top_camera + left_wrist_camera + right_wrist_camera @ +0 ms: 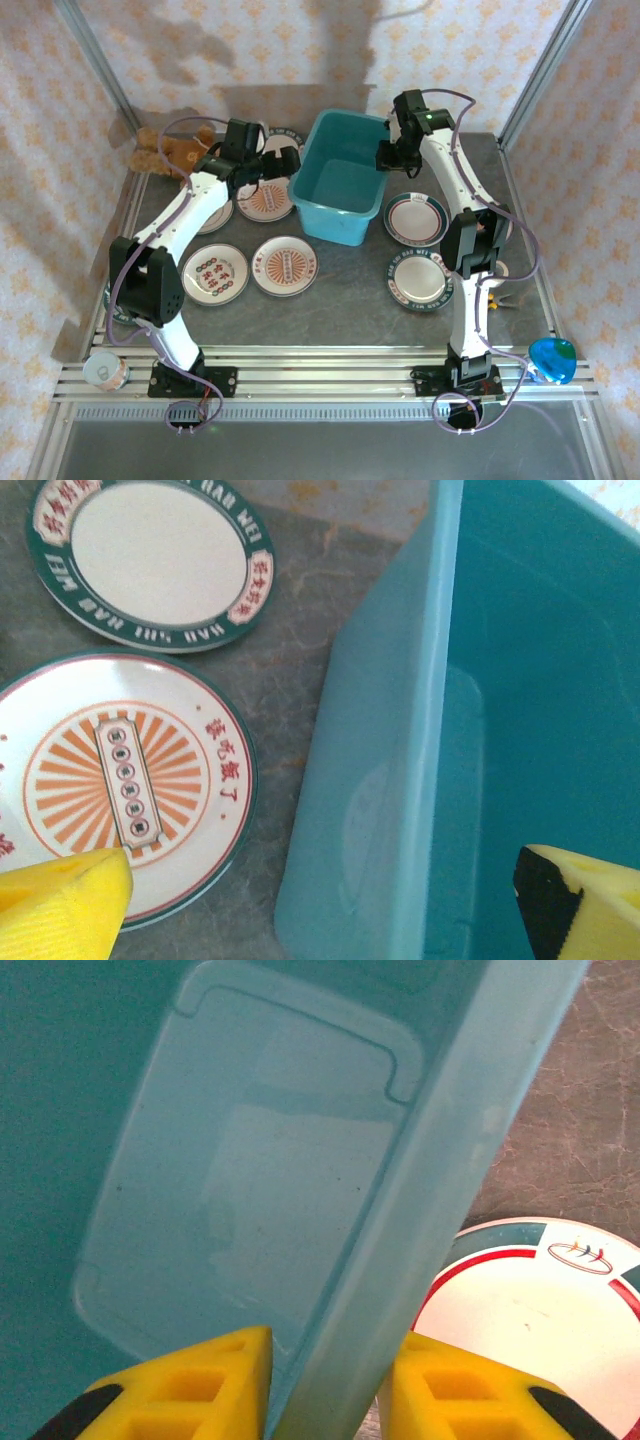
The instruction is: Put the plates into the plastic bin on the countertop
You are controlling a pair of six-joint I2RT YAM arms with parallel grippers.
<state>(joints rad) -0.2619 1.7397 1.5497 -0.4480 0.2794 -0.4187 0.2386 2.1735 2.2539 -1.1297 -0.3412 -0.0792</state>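
The teal plastic bin (335, 225) stands at the back middle of the dark countertop (350, 305), with nothing inside it. Several plates lie around it: an orange sunburst one (265, 200) (120, 780), a green-rimmed one (150, 560), two at front left (283, 266) (215, 274) and two on the right (416, 218) (420, 280). My left gripper (290, 165) (320, 900) is open, straddling the bin's left wall (380, 810). My right gripper (388, 158) (330, 1370) has a finger on each side of the bin's right wall (450, 1190), touching it.
A brown teddy bear (170, 150) lies at the back left. A small blue round object (552, 360) and a tape roll (105, 372) sit by the aluminium rails (320, 375) at the near edge. Patterned walls enclose the back and sides.
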